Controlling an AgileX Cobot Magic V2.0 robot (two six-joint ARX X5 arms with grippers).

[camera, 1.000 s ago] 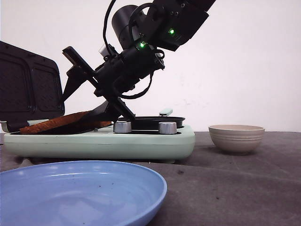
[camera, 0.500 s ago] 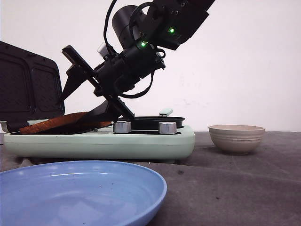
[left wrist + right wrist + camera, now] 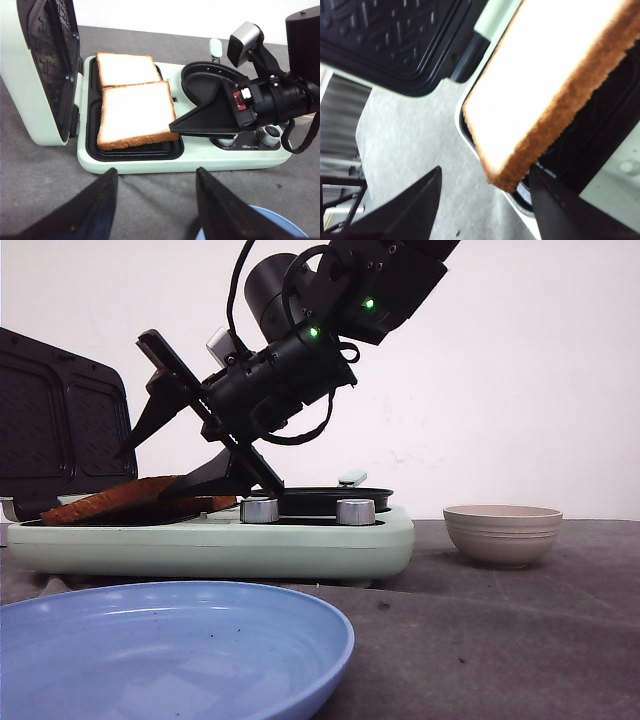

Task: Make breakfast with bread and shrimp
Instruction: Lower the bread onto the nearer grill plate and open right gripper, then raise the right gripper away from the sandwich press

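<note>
A: So, entry for this moment. Right gripper [image 3: 180, 430] sits upper left of centre in the front view, jaws spread wide: one finger points down toward the lower left, the lower one lies at the near edge of a bread slice [image 3: 136, 116]. Released, nothing clenched.

B: Where is the bread exactly?

A: Two slices in the left wrist view. Nearer one rests tilted in the square black well of the mint-green sandwich maker [image 3: 150, 162], its far edge overlapping the second slice [image 3: 125, 68], which lies behind it toward the upper part of the frame. In the front view only a brown crust edge [image 3: 130, 495] shows, low and at left.

B: Lid?

A: Lid [image 3: 42, 65] stands open, upright, at far left of the frame.

B: Left gripper?

A: Left gripper [image 3: 155, 205] at the bottom of its own view, fingers apart, holding nothing, over grey table [image 3: 40, 175].

B: Shrimp?

A: Cannot make any out. Beige ribbed bowl [image 3: 502, 533] sits right of centre; its contents are hidden. Blue plate [image 3: 170, 650] fills the lower left.
</note>
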